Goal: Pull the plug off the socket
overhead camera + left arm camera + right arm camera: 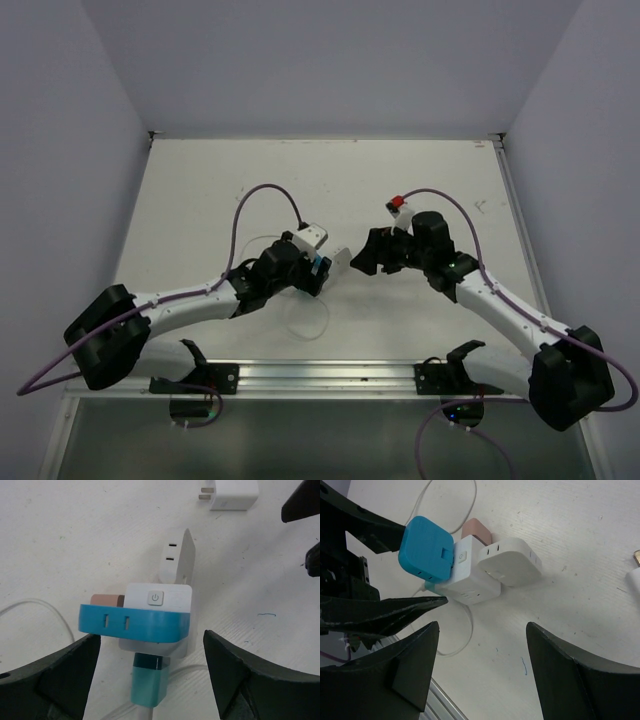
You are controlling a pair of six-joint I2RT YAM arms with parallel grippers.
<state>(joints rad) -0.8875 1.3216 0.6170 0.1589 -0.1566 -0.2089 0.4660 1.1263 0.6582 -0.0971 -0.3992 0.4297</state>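
White table [200,190]: left gripper [150,647], jaws spread, flanks the socket [159,600]; right gripper [483,630], agape, faces the white plug [512,560]. Approach step; next, likely clamp both, pull apart.

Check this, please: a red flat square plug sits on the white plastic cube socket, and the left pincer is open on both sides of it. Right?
The colour is wrong: the left wrist view shows a blue flat square plug on the white plastic cube socket. The left pincer is indeed open on both sides of it.
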